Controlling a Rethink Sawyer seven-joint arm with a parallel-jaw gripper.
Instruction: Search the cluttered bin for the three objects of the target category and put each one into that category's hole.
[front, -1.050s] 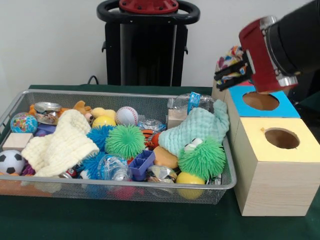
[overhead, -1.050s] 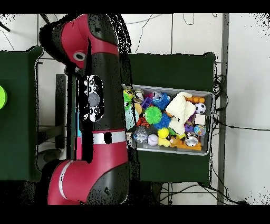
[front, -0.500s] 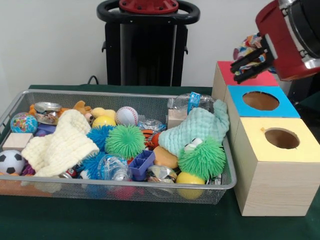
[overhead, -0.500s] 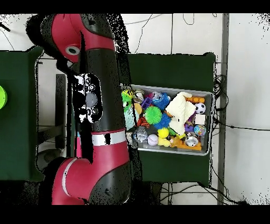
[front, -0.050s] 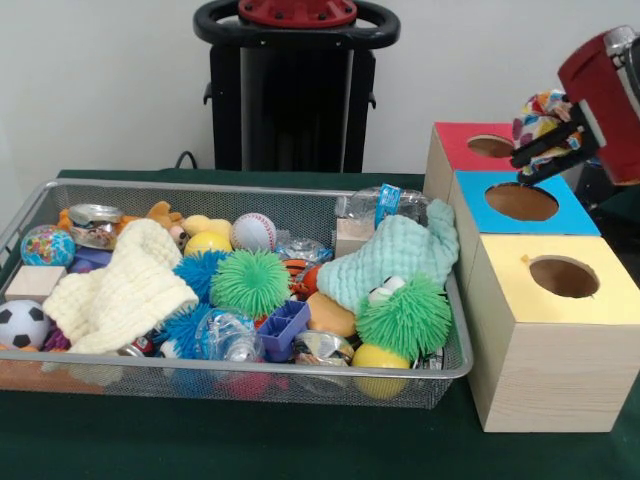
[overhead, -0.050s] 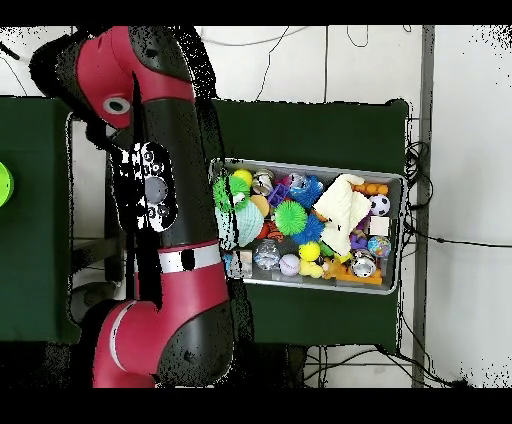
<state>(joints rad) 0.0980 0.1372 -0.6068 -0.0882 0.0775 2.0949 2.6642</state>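
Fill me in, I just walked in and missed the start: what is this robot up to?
The gripper is shut on a multicoloured cloth item, held up above the blue-topped box, beside the red-topped box. A yellow-topped box stands nearer the camera. The wire bin is full of clutter: spiky balls, cloths, a baseball and a small football. Nothing shows the item dropped yet.
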